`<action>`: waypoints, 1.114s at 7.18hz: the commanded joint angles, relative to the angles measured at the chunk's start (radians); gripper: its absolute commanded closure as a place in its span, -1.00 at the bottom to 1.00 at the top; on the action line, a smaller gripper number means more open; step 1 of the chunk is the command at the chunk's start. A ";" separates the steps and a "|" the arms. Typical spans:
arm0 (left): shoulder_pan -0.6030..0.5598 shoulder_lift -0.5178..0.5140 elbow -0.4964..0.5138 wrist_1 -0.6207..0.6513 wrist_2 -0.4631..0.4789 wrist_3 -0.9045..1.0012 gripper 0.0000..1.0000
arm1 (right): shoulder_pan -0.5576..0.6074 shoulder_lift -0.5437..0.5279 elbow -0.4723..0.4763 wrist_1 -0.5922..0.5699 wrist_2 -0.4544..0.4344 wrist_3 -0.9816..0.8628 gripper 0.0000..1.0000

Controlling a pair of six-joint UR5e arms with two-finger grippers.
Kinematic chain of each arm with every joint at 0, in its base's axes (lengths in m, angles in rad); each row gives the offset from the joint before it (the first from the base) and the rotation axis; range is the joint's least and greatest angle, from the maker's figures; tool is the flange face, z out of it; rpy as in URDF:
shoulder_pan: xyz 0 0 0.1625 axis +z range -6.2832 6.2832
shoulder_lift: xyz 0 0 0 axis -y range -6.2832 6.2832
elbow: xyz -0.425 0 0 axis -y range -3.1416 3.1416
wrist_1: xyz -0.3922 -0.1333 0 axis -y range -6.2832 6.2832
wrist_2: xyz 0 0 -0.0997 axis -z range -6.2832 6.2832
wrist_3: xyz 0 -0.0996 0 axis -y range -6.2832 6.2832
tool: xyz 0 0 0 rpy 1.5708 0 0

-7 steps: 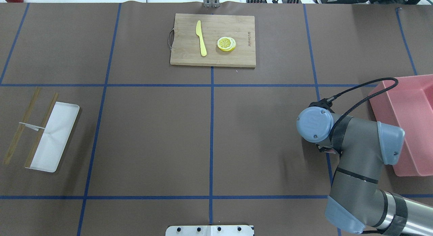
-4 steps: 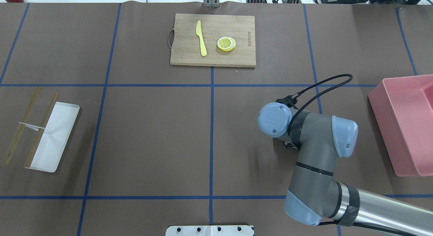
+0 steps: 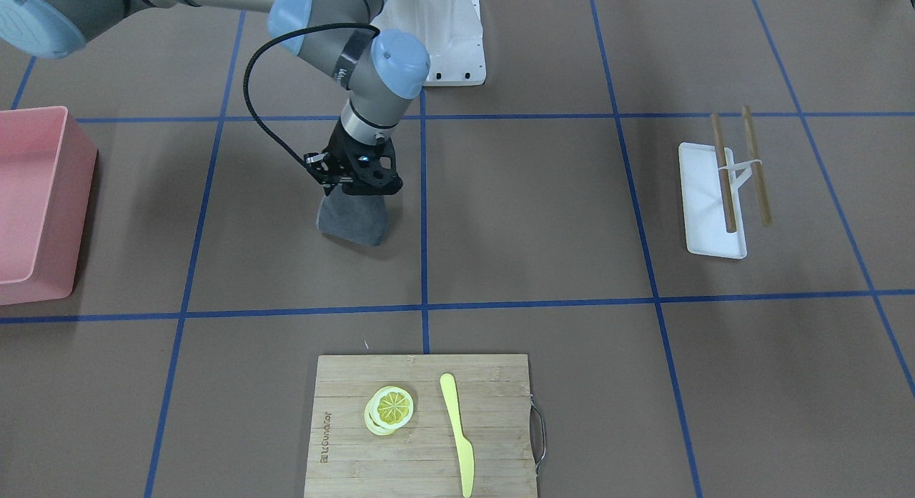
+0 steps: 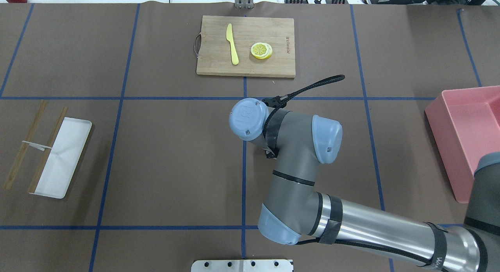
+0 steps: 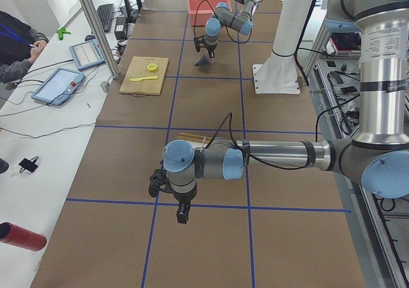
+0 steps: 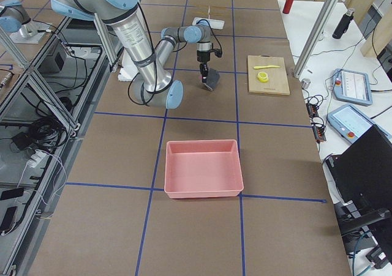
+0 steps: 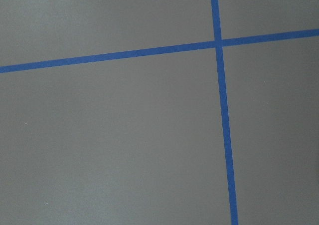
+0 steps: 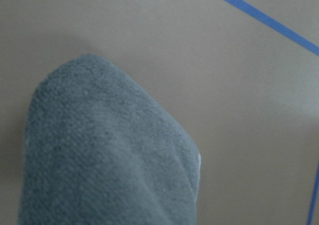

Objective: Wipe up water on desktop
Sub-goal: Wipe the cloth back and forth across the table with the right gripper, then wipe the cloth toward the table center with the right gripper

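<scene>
Desktop [image 4: 175, 147], long axis left-to-right, beneath right gripper [image 3: 355, 187] clamped on dangling grey cloth [image 3: 352, 223] (left gripper [image 5: 181, 216]: state unclear)

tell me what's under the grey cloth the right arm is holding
Only bare brown desktop shows around and below the grey cloth hanging from the right gripper. No water is visible; the patch beneath its lower edge is covered.

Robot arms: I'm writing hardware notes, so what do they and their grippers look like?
The right arm and left arm are grey tubes with pale blue round joint caps, silvery sections and black tape bands. A black cable runs outside each wrist. The right gripper and left gripper are black.
</scene>
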 commanded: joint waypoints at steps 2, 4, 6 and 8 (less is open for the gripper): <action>0.000 0.000 -0.001 0.000 -0.002 0.000 -0.97 | -0.002 -0.143 0.092 0.055 0.026 0.056 1.00; 0.000 0.000 -0.001 -0.002 -0.002 0.002 -0.97 | 0.004 -0.313 0.292 -0.174 -0.039 -0.077 1.00; 0.000 0.000 -0.003 -0.003 -0.002 0.002 -0.97 | 0.024 -0.473 0.390 -0.235 -0.105 -0.176 1.00; 0.000 0.000 -0.004 -0.002 -0.003 0.002 -0.97 | -0.020 -0.461 0.356 -0.244 -0.139 -0.176 1.00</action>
